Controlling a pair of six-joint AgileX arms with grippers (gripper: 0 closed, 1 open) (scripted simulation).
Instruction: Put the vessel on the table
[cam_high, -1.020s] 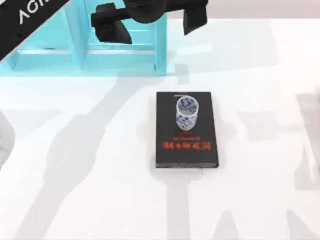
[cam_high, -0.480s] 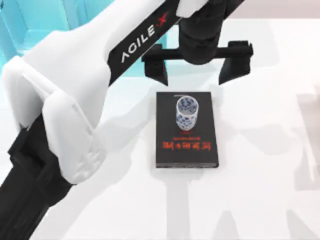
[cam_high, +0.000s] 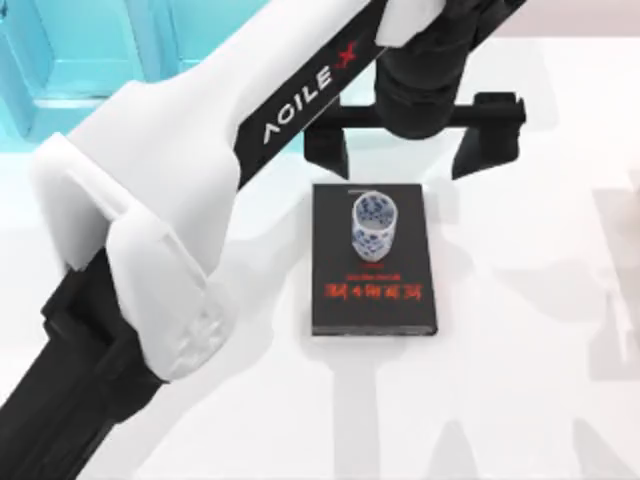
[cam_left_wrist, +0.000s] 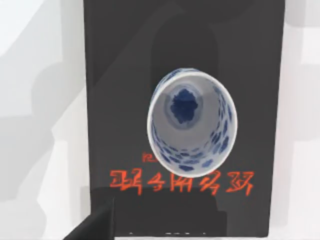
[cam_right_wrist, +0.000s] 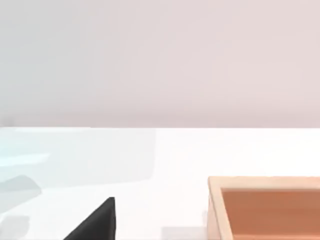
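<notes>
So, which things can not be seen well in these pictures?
- Shelf unit: top view, mostly covered by the left arm and cut by the edge.
- Wooden box: right wrist view, cut off by the edge; its contents are hidden.
- Cup base on the book: hidden by the cup's own wall.
- Left gripper: open, fingertips apart, beyond the book's far edge.
- Right gripper: one dark finger shows in its wrist view, cut off.

The glossy white table (cam_high: 520, 380) carries a black book (cam_high: 373, 300) with red lettering near its middle and a turquoise shelf (cam_high: 60, 60) at its far left.
</notes>
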